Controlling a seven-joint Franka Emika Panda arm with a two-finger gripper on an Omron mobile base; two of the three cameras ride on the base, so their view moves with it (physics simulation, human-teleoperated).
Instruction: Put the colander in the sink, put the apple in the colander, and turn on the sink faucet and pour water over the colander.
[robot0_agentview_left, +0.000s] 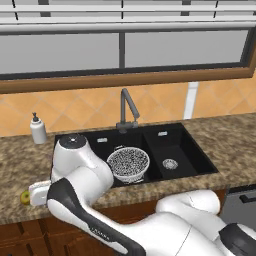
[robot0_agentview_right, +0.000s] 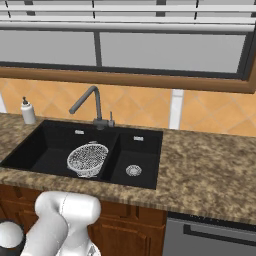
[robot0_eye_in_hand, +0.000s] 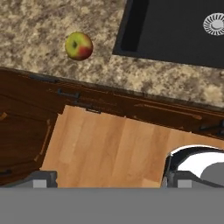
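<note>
My arm folds out of the lower right of the left base view, sweeps across to the left and bends down over the front edge of the counter, so that my hand sits low at the left, just beside the apple that peeks out at the counter's front edge. In the hand view I look down past the counter edge: the apple, yellow-green with a red patch, rests on the speckled stone near the upper left, close to the front lip and a little off the corner of the sink, apart from it. My gripper hangs over the wooden floor in front of the dark cabinet fronts, not over the apple; its two tips stand wide apart at the bottom of that view with nothing between them, so I hold nothing. The colander sits in the large basin of the sink, toward its right side next to the divider, upright with its open mouth up; from the right base view the colander looks slightly tilted against the basin wall. The sink faucet stands behind the basins with its bent spout reaching toward the large basin, and I cannot tell how its lever is set. A white soap dispenser stands on the counter left of the sink.
</note>
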